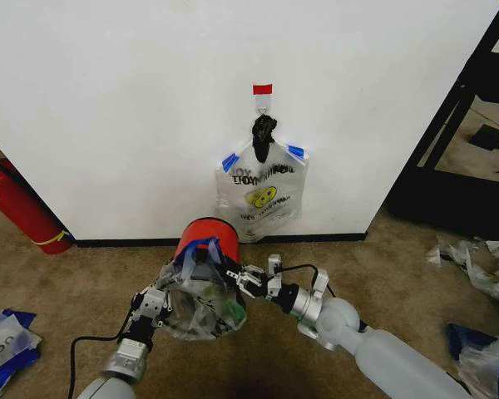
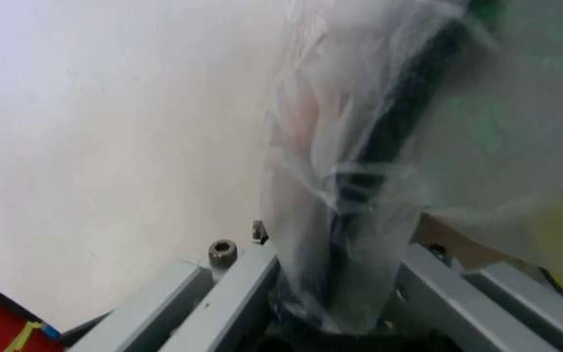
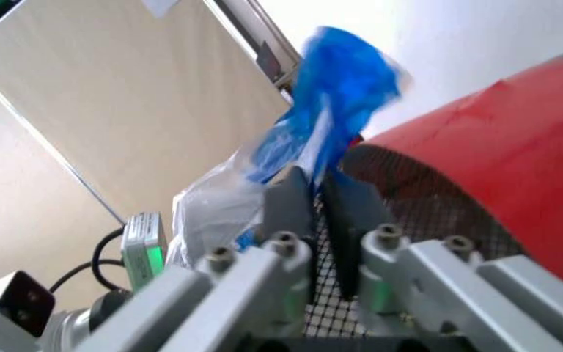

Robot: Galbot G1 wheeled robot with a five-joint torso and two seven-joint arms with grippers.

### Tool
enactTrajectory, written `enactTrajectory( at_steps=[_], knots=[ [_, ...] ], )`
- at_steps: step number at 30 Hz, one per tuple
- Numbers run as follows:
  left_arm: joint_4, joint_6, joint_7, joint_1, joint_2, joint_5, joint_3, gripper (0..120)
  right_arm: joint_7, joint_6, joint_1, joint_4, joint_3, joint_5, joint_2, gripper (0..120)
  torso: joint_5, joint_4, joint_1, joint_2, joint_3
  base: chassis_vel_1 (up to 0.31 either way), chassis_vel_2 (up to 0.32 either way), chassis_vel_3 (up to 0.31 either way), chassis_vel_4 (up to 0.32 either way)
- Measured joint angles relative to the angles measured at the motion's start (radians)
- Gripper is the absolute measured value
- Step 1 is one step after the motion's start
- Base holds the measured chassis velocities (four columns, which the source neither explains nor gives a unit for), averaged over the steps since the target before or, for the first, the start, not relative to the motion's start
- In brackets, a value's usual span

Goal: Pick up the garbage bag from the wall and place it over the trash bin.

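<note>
The garbage bag point(image 1: 201, 293) is draped over the tipped trash bin point(image 1: 206, 235) on the carpet below the wall point(image 1: 116, 108). Left gripper point(image 1: 160, 302) jaws clench the bag's rim; right gripper point(image 1: 233, 277) jaws clench its blue handle point(image 3: 336, 88).

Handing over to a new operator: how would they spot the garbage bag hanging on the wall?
On the white wall, below the red tape strip, the garbage bag hangs from a hook. Its yellow smiley faces out; the other bag is held at the trash bin by the left pincer and right pincer.
</note>
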Motion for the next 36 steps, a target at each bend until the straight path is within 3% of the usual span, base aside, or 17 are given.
enactTrajectory(
  at_steps=[11, 18, 25, 32, 36],
  knots=[
    [-0.002, -0.007, 0.002, 0.0, 0.002, -0.01, 0.005, 0, 0.024, 0.116, 0.014, -0.043, -0.005, -0.018, 0.032, 0, 0.0, 0.0, 0.0, 0.0, 0.0, 0.0, 0.0, 0.0, 0.0],
    [-0.092, 0.015, 0.018, 0.034, 0.007, -0.128, 0.021, 0, 0.095, 0.198, 0.063, -0.128, -0.006, -0.019, 0.082, 0, 0.0002, 0.0001, 0.0, 0.0, 0.0, 0.0, 0.0, 0.0, 0.0],
    [-0.091, 0.037, 0.016, 0.023, 0.008, -0.154, 0.011, 0, 0.048, 0.223, 0.074, -0.168, 0.002, -0.051, 0.095, 0, 0.0002, 0.0, 0.0, 0.0, 0.0, 0.0, 0.0, 0.0, 0.0],
    [-0.034, 0.111, -0.043, -0.044, 0.005, -0.253, -0.014, 0, 0.107, 0.236, 0.053, -0.135, 0.02, -0.097, 0.062, 23, 0.0, 0.0, 0.0, 0.0, 0.0, 0.0, 0.0, 0.0, 0.0],
    [-0.028, 0.183, -0.096, -0.081, -0.007, -0.361, -0.031, 0, 0.22, 0.24, 0.04, -0.126, 0.035, -0.222, 0.043, 39, 0.0002, 0.0004, 0.0, 0.0, 0.0, 0.0, 0.0, 0.0, 0.0]
  ],
)
